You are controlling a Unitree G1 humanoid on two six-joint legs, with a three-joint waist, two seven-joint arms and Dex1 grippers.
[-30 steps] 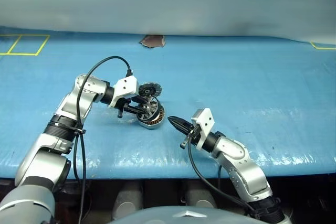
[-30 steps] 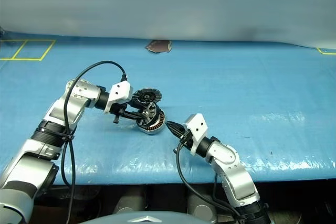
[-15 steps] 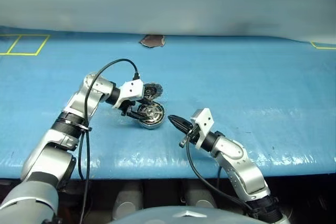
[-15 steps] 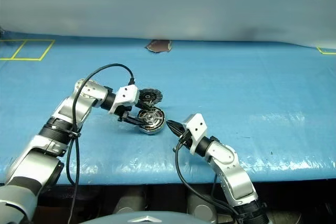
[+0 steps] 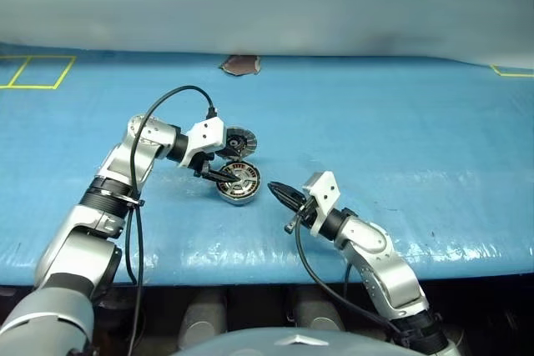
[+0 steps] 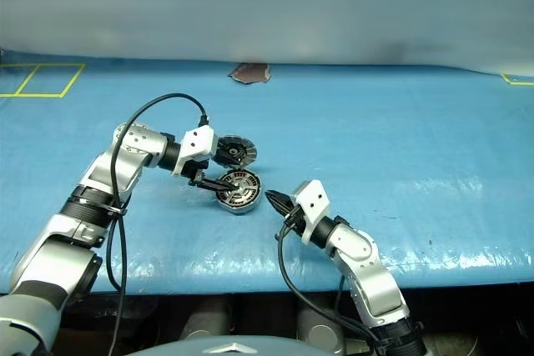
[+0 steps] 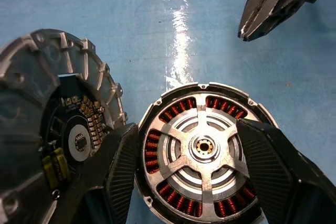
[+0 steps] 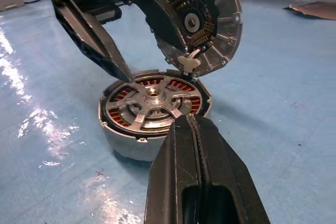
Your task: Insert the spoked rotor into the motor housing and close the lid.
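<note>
Since the frame 1 second earlier, the spoked rotor (image 7: 203, 147) has gone from tilted in the left gripper's (image 7: 184, 169) grasp above the windings to lying flat inside the motor housing (image 8: 126, 142). That gripper has opened and now straddles the housing, 1 finger (image 7: 118, 166) on each side of the rim, gripping nothing. This placement appears deliberate: the spread fingers have let go of the rotor while remaining close enough to correct its seating.

The rotor sits level within the ring of copper windings, hub centred, with 6 spokes visible in the right wrist view. The housing rests on the blue table (image 5: 400, 122), well back from its front edge.

The lid (image 8: 202, 22) stands open on its hinge at the far edge of the housing, segmented inner face turned toward the rotor. Left upright, it keeps the cavity accessible.

The right gripper (image 5: 278, 193) is fully closed, empty, and points at the housing from just beside it without contact. In this inspector's judgement it is stationed to brace the housing or to push the lid.

Insertion appears complete; closing the lid remains.
</note>
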